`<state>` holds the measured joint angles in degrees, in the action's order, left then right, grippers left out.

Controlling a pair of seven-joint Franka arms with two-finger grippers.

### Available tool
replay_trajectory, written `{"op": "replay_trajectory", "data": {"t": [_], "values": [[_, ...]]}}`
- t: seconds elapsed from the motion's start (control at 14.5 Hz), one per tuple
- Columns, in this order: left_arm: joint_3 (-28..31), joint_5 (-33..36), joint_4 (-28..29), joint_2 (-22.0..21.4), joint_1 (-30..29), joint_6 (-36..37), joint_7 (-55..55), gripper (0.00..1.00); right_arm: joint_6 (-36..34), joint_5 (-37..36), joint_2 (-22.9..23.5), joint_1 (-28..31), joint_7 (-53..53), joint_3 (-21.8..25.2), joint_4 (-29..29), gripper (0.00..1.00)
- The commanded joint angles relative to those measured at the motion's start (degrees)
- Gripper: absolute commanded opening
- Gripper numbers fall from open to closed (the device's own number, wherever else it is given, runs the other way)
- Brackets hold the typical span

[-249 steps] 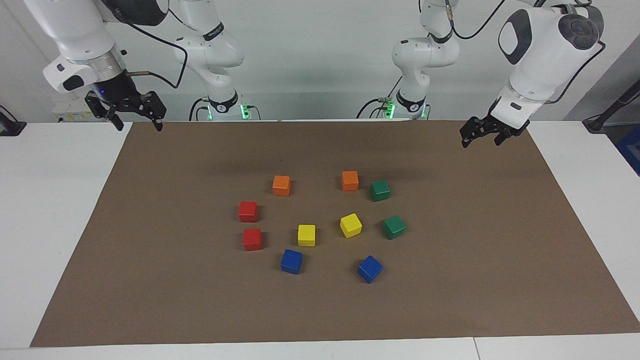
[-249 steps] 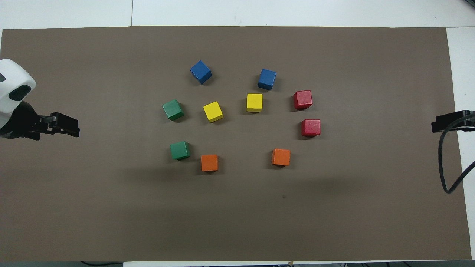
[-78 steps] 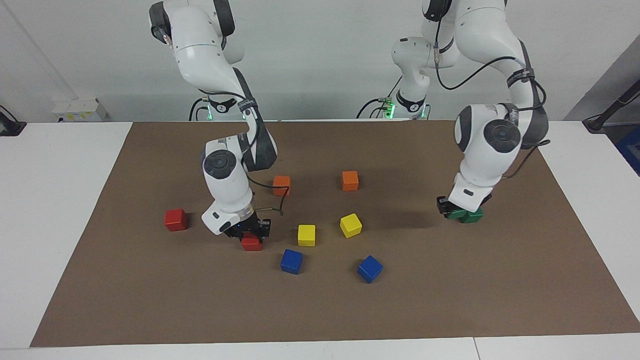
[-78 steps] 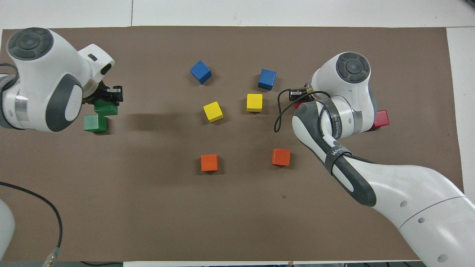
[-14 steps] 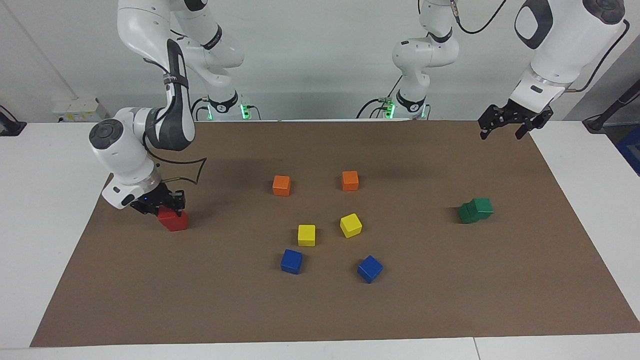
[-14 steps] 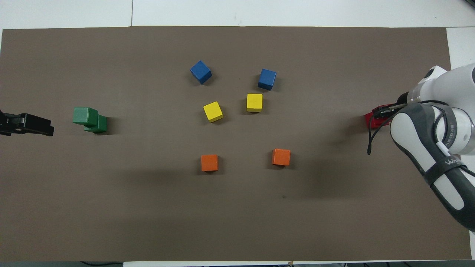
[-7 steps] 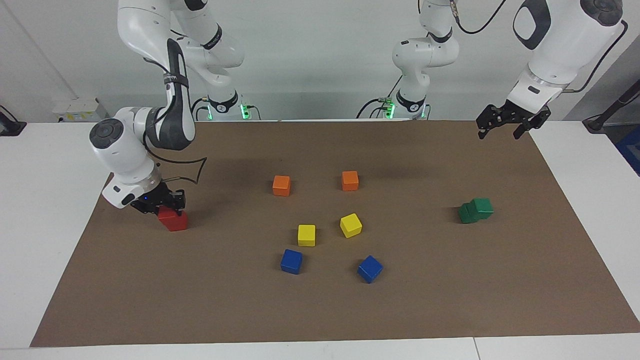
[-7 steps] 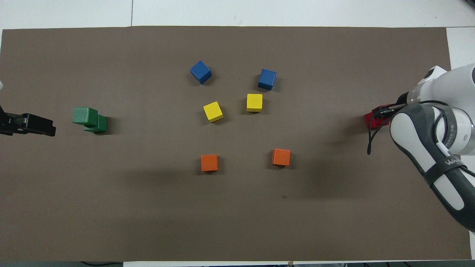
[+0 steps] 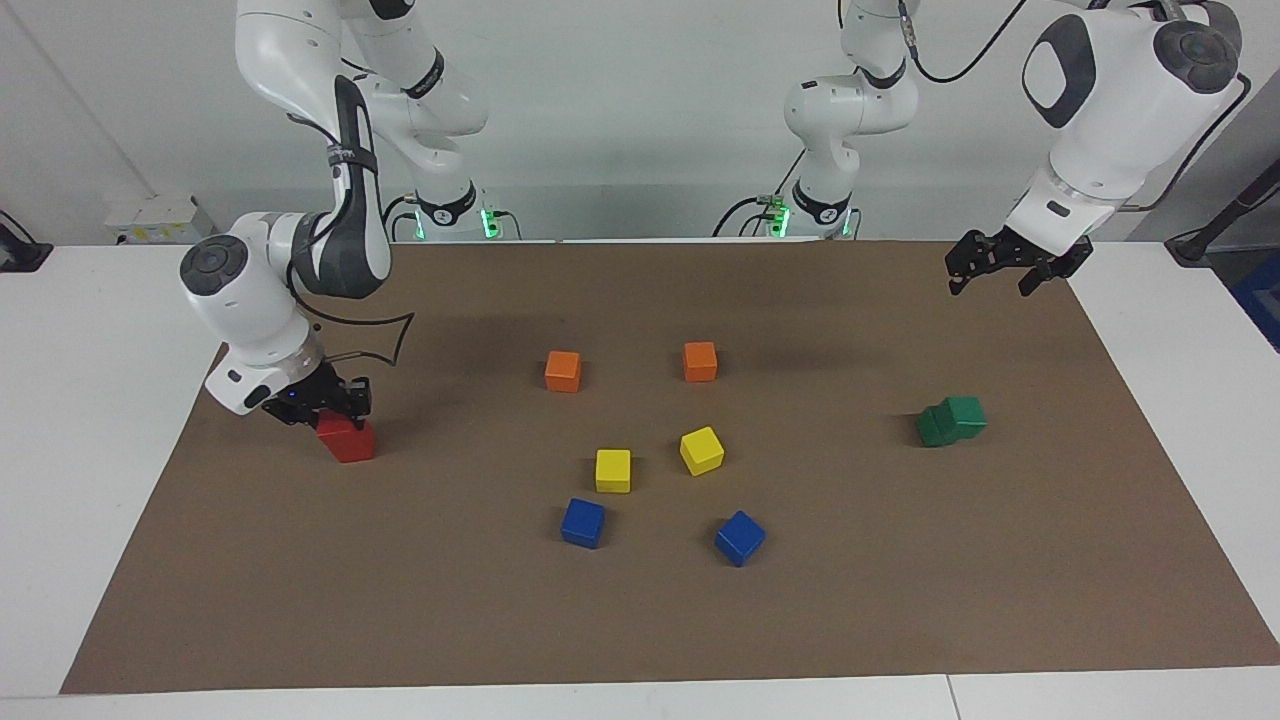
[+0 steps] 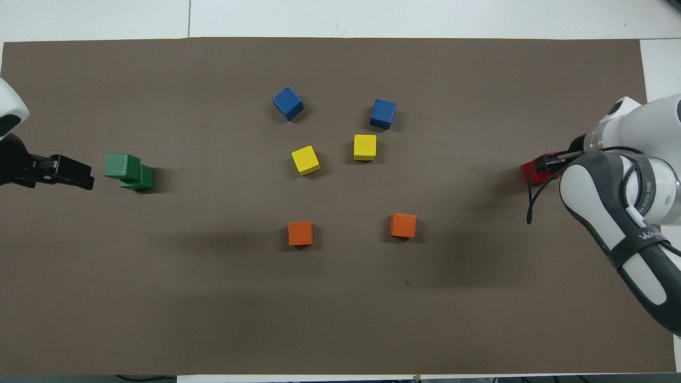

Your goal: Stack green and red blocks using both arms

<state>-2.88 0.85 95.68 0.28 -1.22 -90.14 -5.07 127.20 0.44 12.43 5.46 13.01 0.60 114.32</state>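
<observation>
Right tool [image 9: 322, 405] clamped on top red block [image 9: 340, 428], atop lower red.

It was a robotics lab: two white robot arms [image 9: 290, 250] stood bolted at a white table [image 9: 90, 400] before a plain wall, a brown paper mat [image 9: 640, 620] spread under coloured test cubes [image 9: 613, 470], with black cables [image 9: 960, 45] hanging.

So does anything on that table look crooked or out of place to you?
Yes: the green stack, toward the left arm's end of the table. Its top green cube sits off-centre, overhanging the bottom green cube rather than squarely on it. The orange, yellow and blue cubes just lie scattered singly; nothing is damaged.
</observation>
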Motion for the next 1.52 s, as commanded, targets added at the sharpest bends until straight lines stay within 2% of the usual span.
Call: {"op": "replay_trajectory", "data": {"t": [0.0, 0.07, 0.14, 0.21, 0.69, 0.9, 1.03, 1.45], "values": [[0.86, -0.33, -1.46, 0.34, 0.87, 1.9, -0.38, 1.0, 0.86, -0.26, -0.83, 0.52, -1.14, -0.42, 2.31, 0.0], [0.86, -0.33, -1.02, 0.25, 0.87, 2.07, -0.38, 1.0, 0.95, -0.26, -0.83, 0.52, -1.05, -0.42, 2.23, 0.12], [0.86, -0.33, -0.76, 0.07, 0.87, 2.08, -0.38, 1.0, 1.12, -0.26, -0.83, 0.43, -1.14, -0.42, 2.22, 0.61], [0.86, -0.33, -0.67, -0.01, 0.87, 1.99, -0.38, 1.0, 1.12, -0.26, -0.83, 0.43, -1.23, -0.42, 2.22, 0.98], [0.86, -0.33, -0.67, -0.89, 0.25, 1.37, -0.38, 1.0, 0.42, -0.26, -0.74, 0.34, -2.55, -0.42, 1.87, 1.0], [0.86, -0.33, -0.67, -1.07, 0.16, 1.46, -0.38, 1.0, -1.76, 0.35, -1.01, 0.17, -2.63, -0.51, -0.13, 1.0], [0.86, -0.33, -0.67, -1.07, 0.16, 1.46, -0.38, 1.0, -7.72, 0.62, -2.93, 0.16, -3.59, -0.95, -3.56, 1.0], [0.86, -0.33, -0.67, -1.07, 0.16, 1.46, -0.38, 1.0, -21.54, 0.71, -14.35, -1.77, -4.75, -1.65, -10.69, 1.0]]}}
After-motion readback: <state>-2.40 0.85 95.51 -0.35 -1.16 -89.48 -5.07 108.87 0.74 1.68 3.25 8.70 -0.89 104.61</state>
